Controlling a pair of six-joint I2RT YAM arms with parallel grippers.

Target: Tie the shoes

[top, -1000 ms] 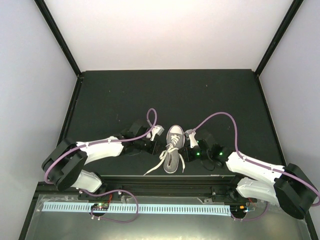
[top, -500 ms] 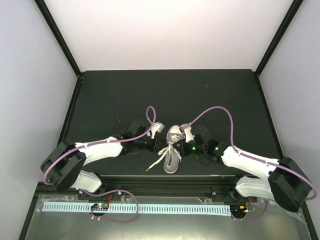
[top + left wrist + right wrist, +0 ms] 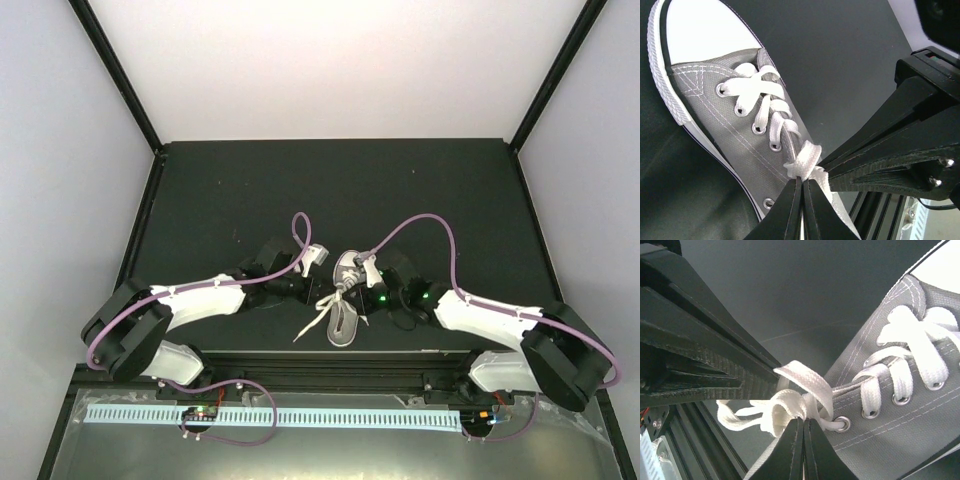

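Note:
The grey canvas sneaker (image 3: 344,318) with white toe cap (image 3: 349,262) lies at the table's near middle, toe pointing away. Its white laces (image 3: 312,322) trail off to the left of the heel. My left gripper (image 3: 326,289) and right gripper (image 3: 357,288) meet over the top eyelets. In the left wrist view the left gripper (image 3: 804,183) is shut on a bunched lace (image 3: 806,159) above the sneaker (image 3: 725,120). In the right wrist view the right gripper (image 3: 804,421) is shut on a lace loop (image 3: 807,382) beside the top eyelet of the sneaker (image 3: 900,430).
The black table mat (image 3: 250,190) is bounded by black frame posts and pale walls. A black metal rail (image 3: 330,358) runs along the near edge just behind the heel. Purple cables (image 3: 420,222) arc over both arms.
My right gripper has moved left onto the sneaker's lace area to meet the left gripper. The laces are drawn in over the top eyelets. The left arm has barely moved.

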